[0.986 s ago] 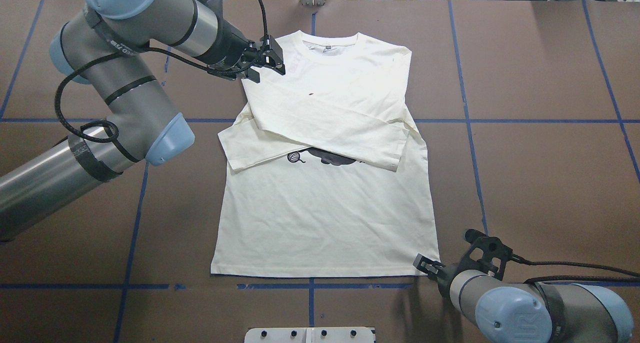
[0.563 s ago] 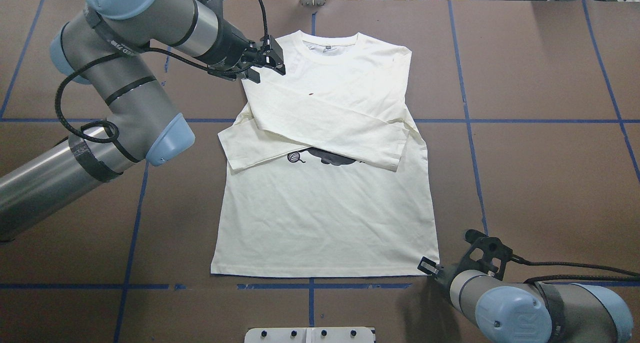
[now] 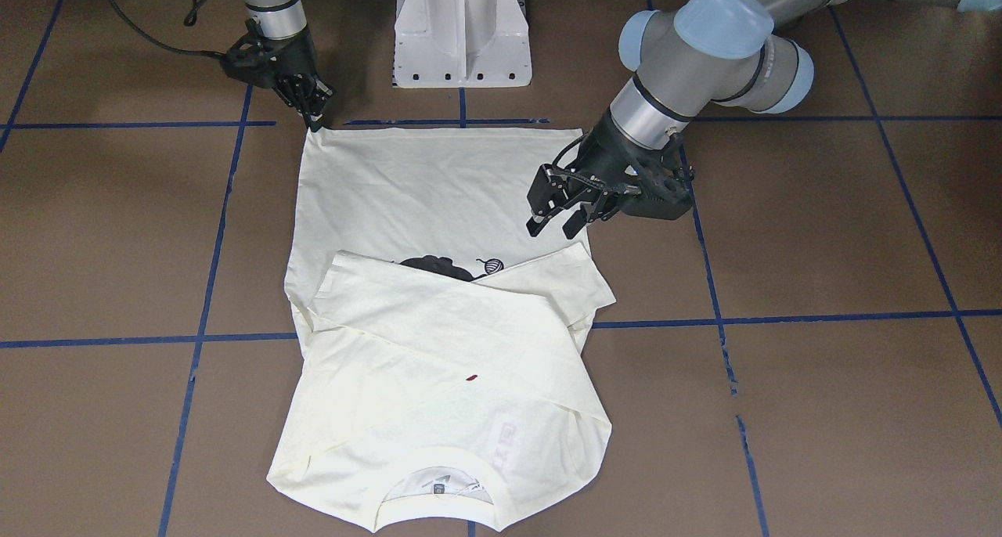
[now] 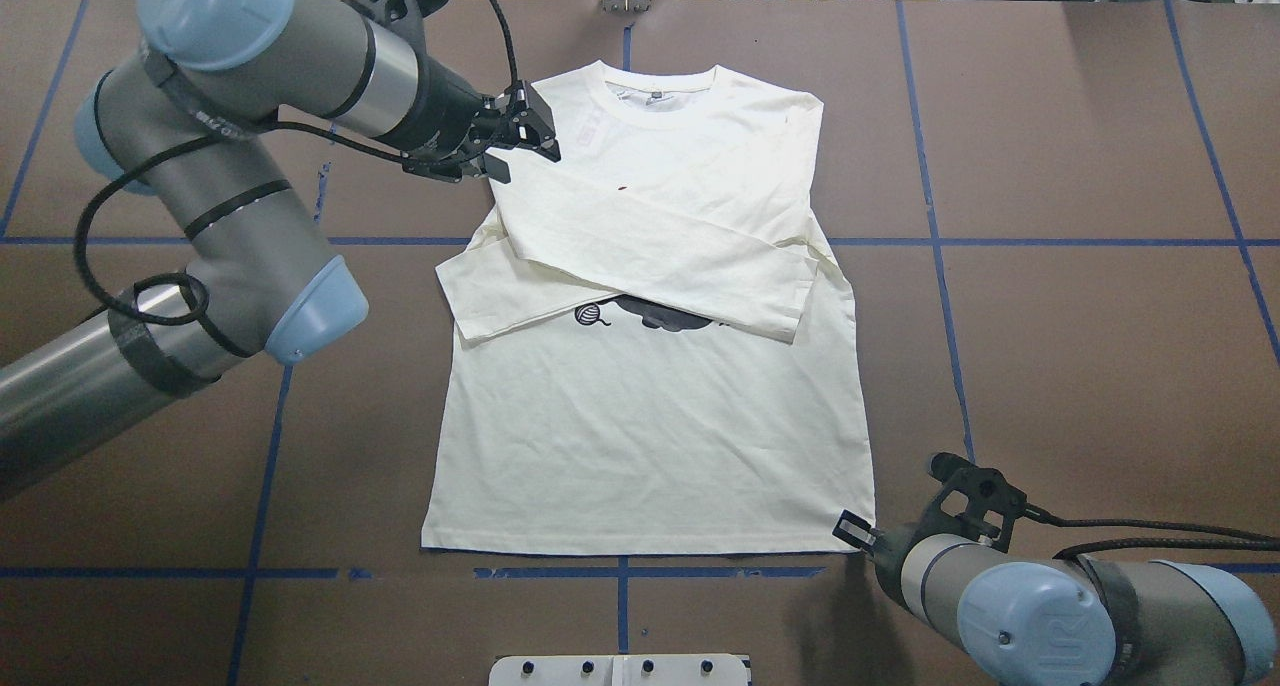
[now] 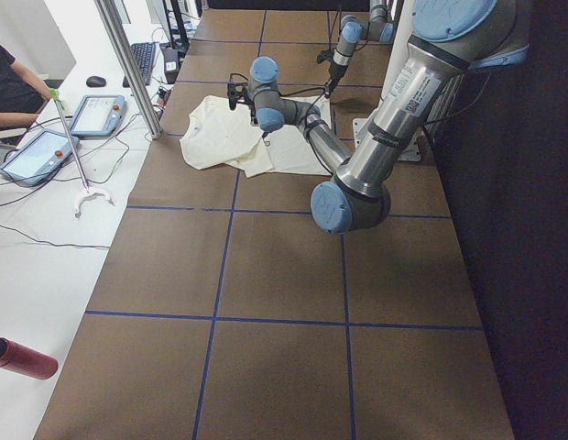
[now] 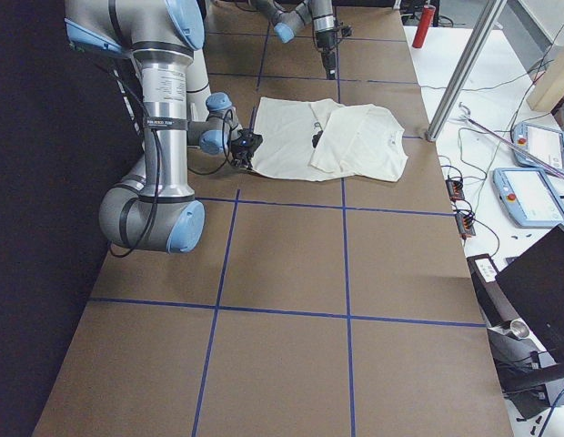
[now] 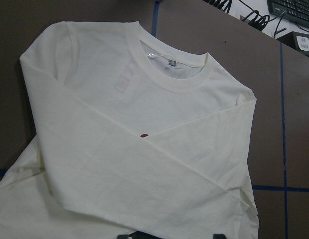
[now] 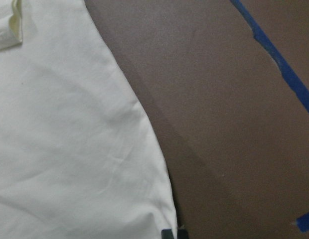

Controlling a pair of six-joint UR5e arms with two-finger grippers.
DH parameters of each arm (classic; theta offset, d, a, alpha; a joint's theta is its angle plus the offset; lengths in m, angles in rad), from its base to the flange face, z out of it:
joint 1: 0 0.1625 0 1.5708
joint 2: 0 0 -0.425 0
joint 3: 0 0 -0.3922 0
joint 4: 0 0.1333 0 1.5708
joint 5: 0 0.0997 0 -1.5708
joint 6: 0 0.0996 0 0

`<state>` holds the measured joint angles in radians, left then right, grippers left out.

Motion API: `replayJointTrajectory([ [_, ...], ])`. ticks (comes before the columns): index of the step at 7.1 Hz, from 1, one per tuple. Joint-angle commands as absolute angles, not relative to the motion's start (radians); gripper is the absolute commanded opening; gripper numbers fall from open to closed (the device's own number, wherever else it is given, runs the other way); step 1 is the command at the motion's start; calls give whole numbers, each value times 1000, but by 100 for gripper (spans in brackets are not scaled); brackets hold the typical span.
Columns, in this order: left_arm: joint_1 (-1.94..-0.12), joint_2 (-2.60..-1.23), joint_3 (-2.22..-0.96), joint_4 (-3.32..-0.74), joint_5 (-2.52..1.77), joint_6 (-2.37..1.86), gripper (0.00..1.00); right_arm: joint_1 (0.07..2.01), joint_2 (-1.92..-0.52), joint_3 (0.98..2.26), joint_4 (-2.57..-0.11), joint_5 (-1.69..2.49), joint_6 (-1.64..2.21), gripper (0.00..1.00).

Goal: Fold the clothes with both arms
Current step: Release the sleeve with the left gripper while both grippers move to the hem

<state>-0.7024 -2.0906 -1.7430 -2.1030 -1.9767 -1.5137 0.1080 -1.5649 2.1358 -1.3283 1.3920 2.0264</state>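
Cream T-shirt (image 4: 650,436): hem corner sits right at the right gripper (image 4: 852,529), clamping unclear; the left gripper (image 4: 527,161) is partly open beside its shoulder.

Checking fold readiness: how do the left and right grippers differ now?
Left gripper hovers raised by a shoulder of the T-shirt; right gripper sits low at its hem corner. Left gripper's jaws are partly open; right gripper's look narrow, grip unclear. Both point at its edge.
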Motion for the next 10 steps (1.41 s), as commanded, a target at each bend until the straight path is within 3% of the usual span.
replayJointTrajectory([
  [1,-495,-1993,-1897,-1898,-1779,-1577,64,117,-1563,2137,-1327,1384,2031,0],
  [3,-349,-1955,-1977,-1743,-1703,-1647,68,117,-1559,2134,-1328,1387,2029,0],
  [4,-319,-1887,-2000,-1743,-1692,-1676,65,117,-1557,2131,-1327,1387,2028,0],
  [10,-250,-1835,-1983,-1738,-1680,-1686,63,121,-1551,2131,-1327,1384,2029,0],
])
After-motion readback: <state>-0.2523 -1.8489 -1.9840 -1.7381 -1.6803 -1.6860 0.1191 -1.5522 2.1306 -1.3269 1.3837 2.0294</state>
